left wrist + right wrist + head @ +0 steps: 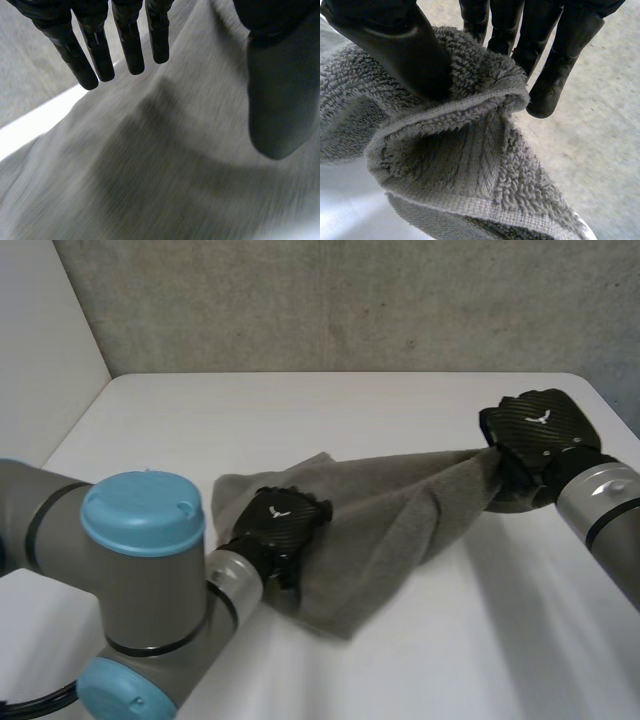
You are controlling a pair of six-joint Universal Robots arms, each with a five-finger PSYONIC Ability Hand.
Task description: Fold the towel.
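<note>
Standing by the white table (pixel 300 410), I see the grey terry towel (pixel 390 520) lying rumpled across the middle of the frame, neither spread flat nor in any tidy fold.

At the right of the frame the right hand (pixel 540 435) is raised off the table and pinches a bunched piece of the towel's hemmed edge. Its own wrist view shows the thumb (pixel 395 45) pressing the thick pile against the fingers (pixel 555 75). From that grip the cloth runs as a stretched ridge down toward the lower left.

There the left hand (pixel 280 525) moves over the towel's left part. Its fingers (pixel 100 55) are straight and a little spread, the thumb stands apart, and nothing is clamped. The palm does not press the cloth but hovers above it.

To my eye the job is at an early stage. One end is lifted and the open left hand is moving above the other, but there is no clean crease and no edge lies on another. What remains is carrying the held edge across, matching it to the far side, laying it down and smoothing it.
</note>
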